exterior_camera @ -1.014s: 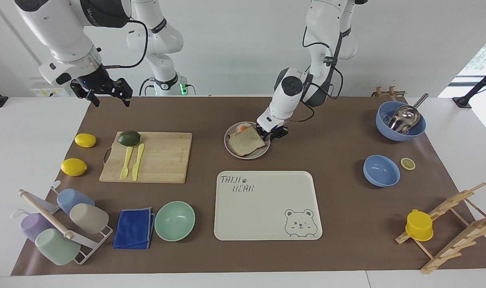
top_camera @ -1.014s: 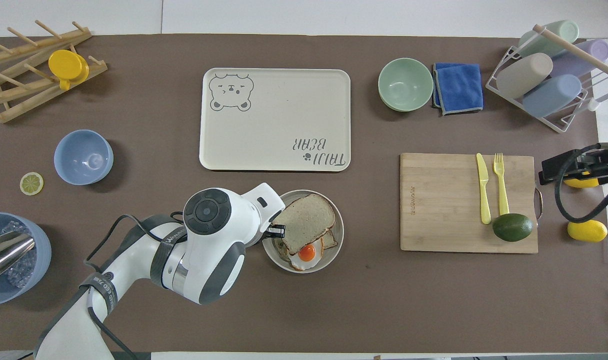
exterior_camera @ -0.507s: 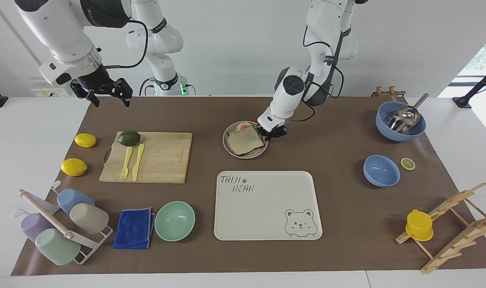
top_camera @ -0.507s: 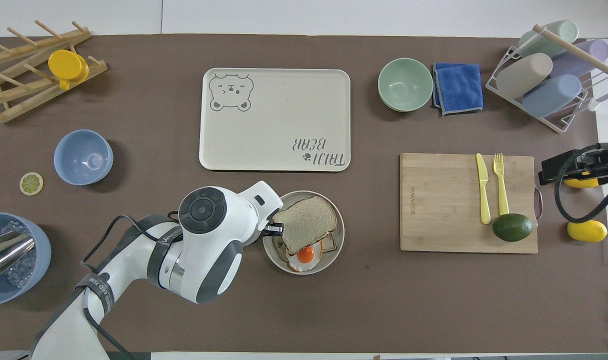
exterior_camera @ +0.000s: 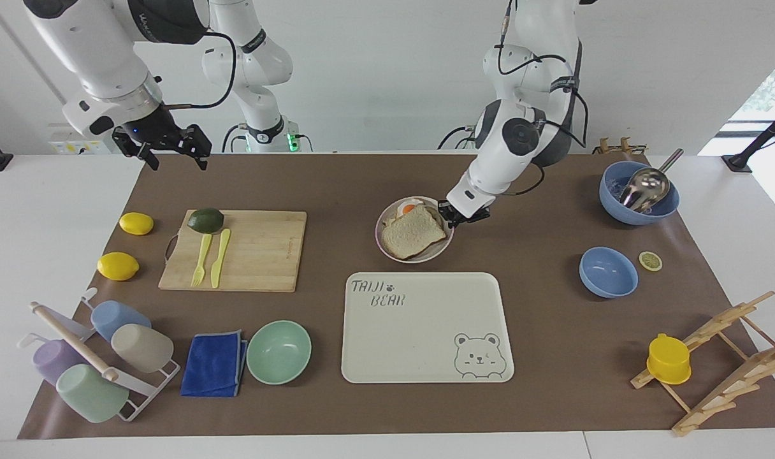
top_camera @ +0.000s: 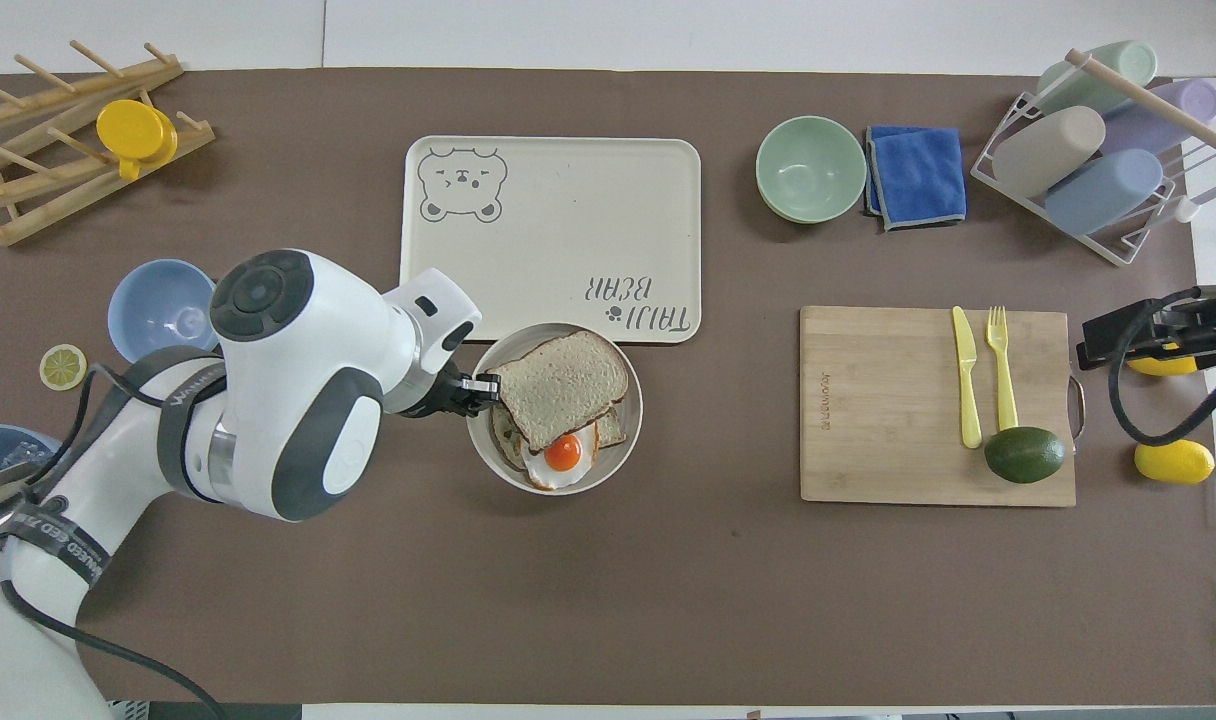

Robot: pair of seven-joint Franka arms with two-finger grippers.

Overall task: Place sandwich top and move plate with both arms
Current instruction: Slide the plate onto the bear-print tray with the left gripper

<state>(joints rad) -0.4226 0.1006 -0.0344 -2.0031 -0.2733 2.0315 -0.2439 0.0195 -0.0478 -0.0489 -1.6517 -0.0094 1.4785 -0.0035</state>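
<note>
We are finding the left pincer [exterior_camera: 454, 215] clamped tight on the small round off-white plate's [exterior_camera: 443, 245] rim, apparently to carry it over to the bear tray. The plain white sandwich top [exterior_camera: 414, 231] is lying on the egg slice there, just beside the cream bear tray [exterior_camera: 426, 331]. The right pincer [exterior_camera: 171, 152] is waiting fully open over the counter's edge, taking no part in this move.

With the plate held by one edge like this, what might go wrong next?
1. The left pincer is shut on just one edge of the plate, so the plate may tilt or slip free.
2. The top slice sits askew, leaving the fried egg partly uncovered; a jolt may slide it off.
3. The plate's edge already overlaps the tray seen from overhead; if carried low, it may catch on the rim.
The right pincer waits open near the cutting board.
</note>
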